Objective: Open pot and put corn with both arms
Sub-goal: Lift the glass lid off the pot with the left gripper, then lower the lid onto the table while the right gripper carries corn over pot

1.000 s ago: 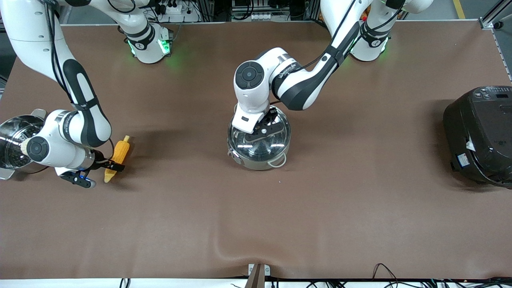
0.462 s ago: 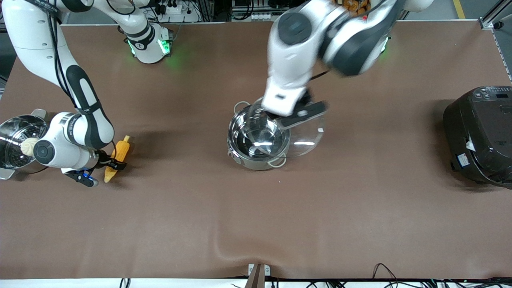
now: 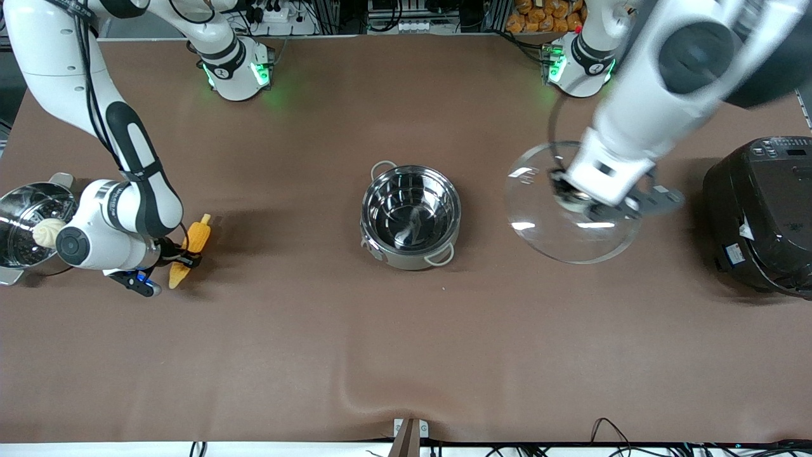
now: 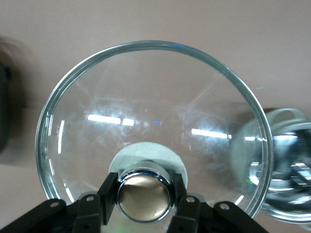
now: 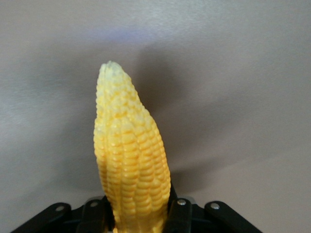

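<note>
The steel pot (image 3: pixel 410 216) stands open in the middle of the table, and its rim also shows in the left wrist view (image 4: pixel 286 170). My left gripper (image 3: pixel 573 198) is shut on the silver knob (image 4: pixel 144 195) of the glass lid (image 3: pixel 571 240). It holds the lid (image 4: pixel 150 116) in the air between the pot and the rice cooker. My right gripper (image 3: pixel 182 259) is closing on the yellow corn (image 3: pixel 192 246) near the right arm's end, low over the table. In the right wrist view the corn (image 5: pixel 131 160) sticks out from between the fingers of that gripper (image 5: pixel 137 216).
A steel steamer pot (image 3: pixel 19 209) with a white bun (image 3: pixel 47 231) stands at the right arm's end of the table, beside the right arm's hand. A large black rice cooker (image 3: pixel 761 216) stands at the left arm's end, close to the held lid.
My left gripper has lifted the lid off the pot and carried it toward the rice cooker. My right gripper has shifted slightly and is closing on the corn.
</note>
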